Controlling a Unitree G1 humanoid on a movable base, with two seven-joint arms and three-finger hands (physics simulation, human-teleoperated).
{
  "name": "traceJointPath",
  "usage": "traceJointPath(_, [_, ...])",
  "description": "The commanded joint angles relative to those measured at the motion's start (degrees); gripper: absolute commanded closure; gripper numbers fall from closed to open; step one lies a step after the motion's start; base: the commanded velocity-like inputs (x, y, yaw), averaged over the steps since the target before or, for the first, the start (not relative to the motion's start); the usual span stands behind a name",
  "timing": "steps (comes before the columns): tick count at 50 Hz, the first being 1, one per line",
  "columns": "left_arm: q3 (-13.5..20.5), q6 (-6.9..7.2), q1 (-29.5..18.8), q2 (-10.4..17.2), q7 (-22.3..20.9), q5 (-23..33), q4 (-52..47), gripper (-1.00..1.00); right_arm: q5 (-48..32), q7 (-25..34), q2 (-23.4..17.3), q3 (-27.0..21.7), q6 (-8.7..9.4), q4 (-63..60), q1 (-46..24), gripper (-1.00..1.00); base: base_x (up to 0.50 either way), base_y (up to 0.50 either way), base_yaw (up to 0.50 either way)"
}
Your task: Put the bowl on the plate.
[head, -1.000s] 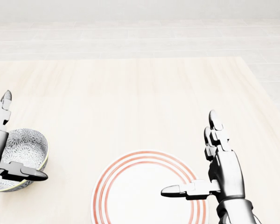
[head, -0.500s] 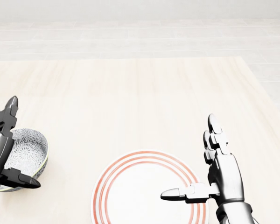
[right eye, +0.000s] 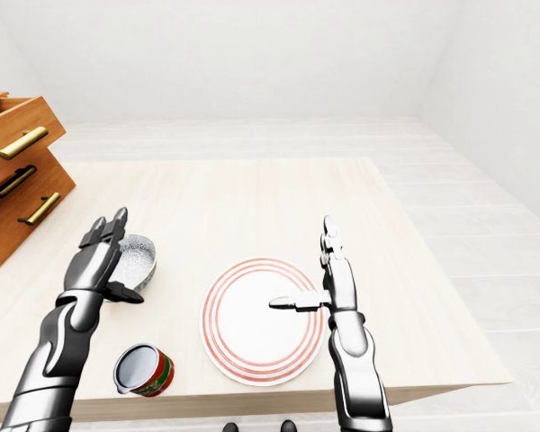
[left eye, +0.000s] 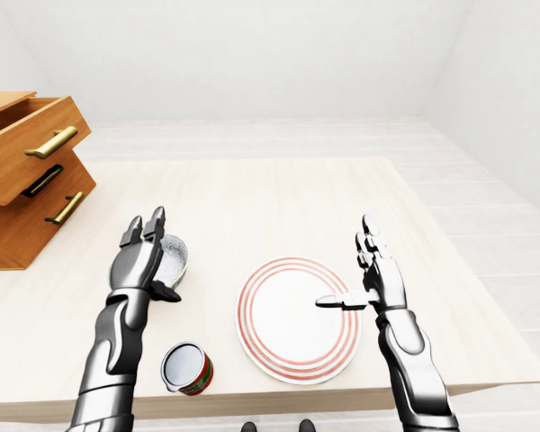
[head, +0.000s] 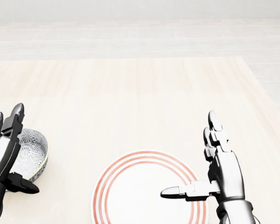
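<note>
Resting flat on the pale wooden table [left eye: 252, 193], the red-ringed plate [left eye: 298, 319] lies bare near the table's lower edge in the left-eye view. The bowl [head: 31, 153] stands upright on the table to the left of the plate, apart from it and not on it.

Your left hand [left eye: 142, 263] stands at the side of the bowl away from the plate. Its fingers are extended and spread, with the thumb jutting toward the plate, and it grips nothing. Whether the palm touches the bowl's wall cannot be determined. Your right hand [left eye: 378, 281] stands at the plate's right rim with its fingers upright. Its thumb points level over the plate's surface, and it is empty.

The head view alone gives the bowl's patterned inner wall and yellowish rim clearly, but it cuts off the plate's lower part. Only the eye views show a red can [left eye: 186, 367] with a silvery top to the lower left of the plate. They also show a wooden drawer unit [left eye: 27, 171] well apart to the plate's upper left, its top drawer drawn out.
</note>
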Motion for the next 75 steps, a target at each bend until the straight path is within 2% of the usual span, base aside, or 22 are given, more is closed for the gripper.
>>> traceJointPath(1, [-0.68,0.00,-0.40,-0.08,1.50,1.56,2.88,-1.00,-0.10,0.13,-0.11,-0.04,0.00,-0.56,-0.47,-1.00,0.00,0.00,0.00])
traceJointPath(11, [-1.56,0.00,-0.71,0.41,3.10,3.30,5.74,-1.00,-0.17,0.16,-0.03,0.00,0.00,-0.26,-0.64,-1.00,0.00,0.00,0.00])
traceJointPath(36, [-2.04,0.00,1.72,-0.49,5.13,2.87,7.98,-1.00,-0.33,-0.02,0.09,0.41,0.00,0.94,-0.71,-1.00,0.00,0.00,0.00])
traceJointPath(40, [-2.52,0.00,1.47,0.30,6.36,5.15,9.16,-1.00,-0.34,-0.03,0.08,0.38,0.00,0.76,-0.43,-1.00,0.00,0.00,0.00])
traceJointPath(42, [-2.16,0.00,1.18,-0.10,6.59,3.86,10.47,-1.00,-0.32,-0.03,0.11,0.39,0.00,0.74,-0.32,-1.00,0.00,0.00,0.00])
traceJointPath(43, [-2.75,0.00,1.23,0.39,7.17,5.57,10.59,-1.00,-0.29,-0.05,0.14,0.40,0.00,0.85,-0.32,-1.00,0.00,0.00,0.00])
traceJointPath(45, [-2.27,0.00,1.07,-0.07,6.85,3.95,10.93,-1.00,-0.27,-0.02,0.17,0.45,0.00,0.73,-0.16,-1.00,0.00,0.00,0.00])
traceJointPath(47, [-2.69,0.00,1.12,0.29,7.28,5.27,10.88,-1.00,-0.30,-0.02,0.15,0.47,0.00,0.67,-0.13,-1.00,0.00,0.00,0.00])
traceJointPath(56, [-2.56,0.00,0.89,0.79,8.23,4.78,12.77,-1.00,-0.33,0.00,0.17,0.54,0.00,0.32,0.17,-1.00,0.00,0.00,0.00])
traceJointPath(57, [-2.21,0.00,0.88,0.51,7.76,3.60,12.85,-1.00,-0.33,0.01,0.17,0.55,0.00,0.29,0.25,-1.00,0.00,0.00,0.00])
traceJointPath(59, [-2.55,0.00,1.10,0.90,8.06,4.86,12.49,-1.00,-0.37,0.01,0.16,0.57,0.00,0.25,0.37,-1.00,0.00,0.00,0.00])
traceJointPath(75, [-1.99,0.00,1.40,1.00,7.63,3.87,12.69,-1.00,-0.56,0.11,0.08,0.66,0.00,-0.66,-0.24,-1.00,0.00,0.00,0.00])
